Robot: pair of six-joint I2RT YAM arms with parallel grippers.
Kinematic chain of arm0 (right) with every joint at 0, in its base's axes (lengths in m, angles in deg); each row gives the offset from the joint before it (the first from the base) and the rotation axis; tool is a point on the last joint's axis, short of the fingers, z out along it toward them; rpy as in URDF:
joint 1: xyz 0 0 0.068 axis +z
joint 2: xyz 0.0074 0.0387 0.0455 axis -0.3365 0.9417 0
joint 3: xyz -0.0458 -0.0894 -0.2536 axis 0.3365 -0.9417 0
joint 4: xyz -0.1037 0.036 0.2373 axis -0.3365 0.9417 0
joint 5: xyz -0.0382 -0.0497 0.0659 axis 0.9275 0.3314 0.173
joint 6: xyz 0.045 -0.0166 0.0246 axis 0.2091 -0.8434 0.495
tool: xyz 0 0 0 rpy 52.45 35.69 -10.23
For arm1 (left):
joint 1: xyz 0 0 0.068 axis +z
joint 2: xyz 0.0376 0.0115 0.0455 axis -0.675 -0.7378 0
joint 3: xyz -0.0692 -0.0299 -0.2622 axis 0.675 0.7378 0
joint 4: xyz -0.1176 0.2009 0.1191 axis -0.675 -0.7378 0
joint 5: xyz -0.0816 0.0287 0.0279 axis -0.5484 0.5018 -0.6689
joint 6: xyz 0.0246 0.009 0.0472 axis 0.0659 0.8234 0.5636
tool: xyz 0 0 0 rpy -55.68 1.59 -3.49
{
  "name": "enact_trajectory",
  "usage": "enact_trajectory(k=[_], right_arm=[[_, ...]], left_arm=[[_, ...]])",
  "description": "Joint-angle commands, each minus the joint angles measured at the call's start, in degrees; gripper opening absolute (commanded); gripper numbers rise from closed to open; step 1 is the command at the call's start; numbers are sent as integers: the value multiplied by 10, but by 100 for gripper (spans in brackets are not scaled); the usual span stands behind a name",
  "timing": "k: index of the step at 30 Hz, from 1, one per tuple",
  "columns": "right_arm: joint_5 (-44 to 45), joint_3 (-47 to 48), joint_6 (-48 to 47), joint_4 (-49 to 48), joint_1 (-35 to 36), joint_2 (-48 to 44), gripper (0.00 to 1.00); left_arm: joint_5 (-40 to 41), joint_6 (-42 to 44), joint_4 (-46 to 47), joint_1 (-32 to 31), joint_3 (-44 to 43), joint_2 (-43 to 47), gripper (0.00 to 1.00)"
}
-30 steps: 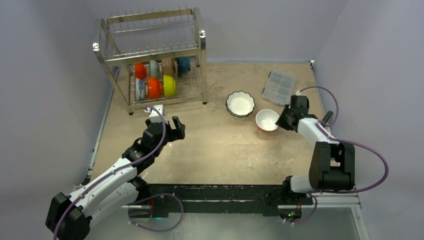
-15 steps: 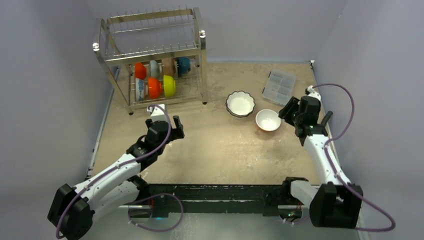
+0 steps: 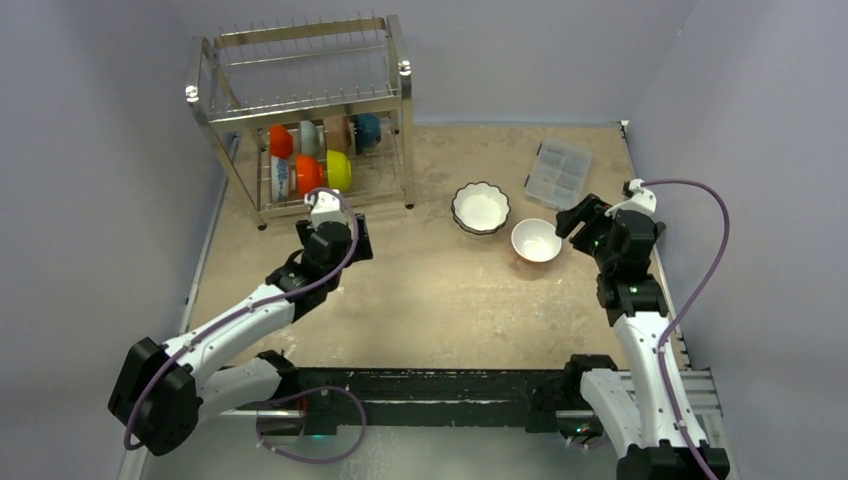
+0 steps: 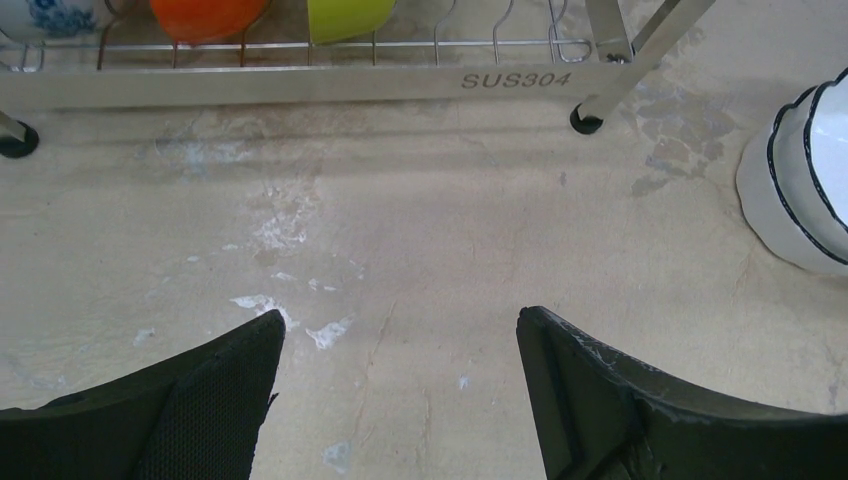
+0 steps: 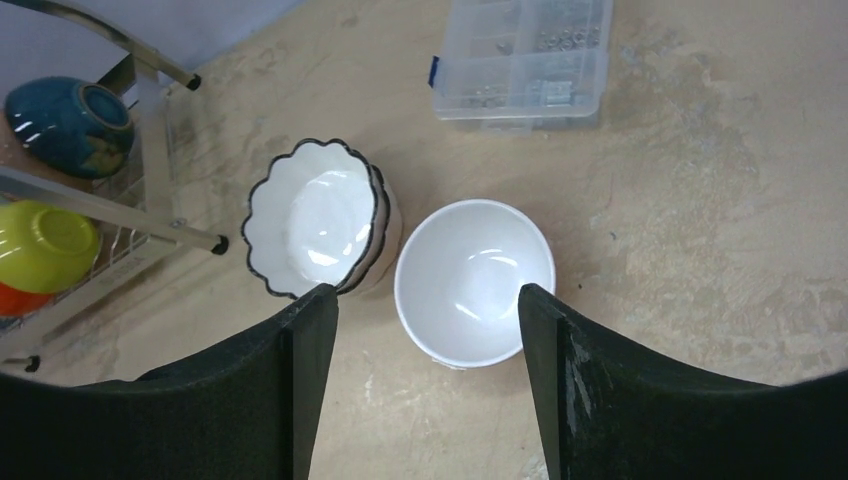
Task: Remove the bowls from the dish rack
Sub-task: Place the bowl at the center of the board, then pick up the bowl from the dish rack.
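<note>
On table, 1 smooth-rimmed bowl.

Left fingers spread, arm stretched forward, right fingers spread

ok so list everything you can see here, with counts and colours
dish rack: one, shiny steel, two tiers, far left of table
bowls in rack: at least seven, lower tier; two orange, yellow-green, teal, tan, pale, blue-patterned
scalloped bowls: apparently two stacked, white with dark rims, on table right of rack
round bowl: one, white inside, beside the scalloped ones
compartment box: one, clear plastic, far right
table: one, beige
left gripper: black, open, empty, before the rack
right gripper: black, open, above round bowl
</note>
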Motion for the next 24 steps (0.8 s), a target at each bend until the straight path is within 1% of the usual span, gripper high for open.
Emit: enact_trajectory(k=[1,4,8,11,13,17,21,22,24], right_arm=[[-2,66,-12,19,31,-18,71],[33,96,-33,38,55,-29,73],[75,105,-49,51,78,-50,76],[90,105,-52,61,93,-69,81],[93,109,-61,71,105,-79,83],[139,123,-90,83,131,-97,88],[192,116,-120,82,154,-122,95],[202,107,-125,72,165,-131,98],[213,83,-140,51,173,-160,98]], left_arm=[[39,31,15,0,-57,-26,85],[51,41,13,0,-75,-47,85],[70,58,12,0,-98,-79,85],[84,74,12,0,-120,-108,86],[94,83,13,0,-134,-127,86],[115,103,24,0,-160,-162,86],[142,128,31,2,-183,-198,86],[148,134,50,3,-189,-207,87],[155,144,60,6,-202,-228,87]])
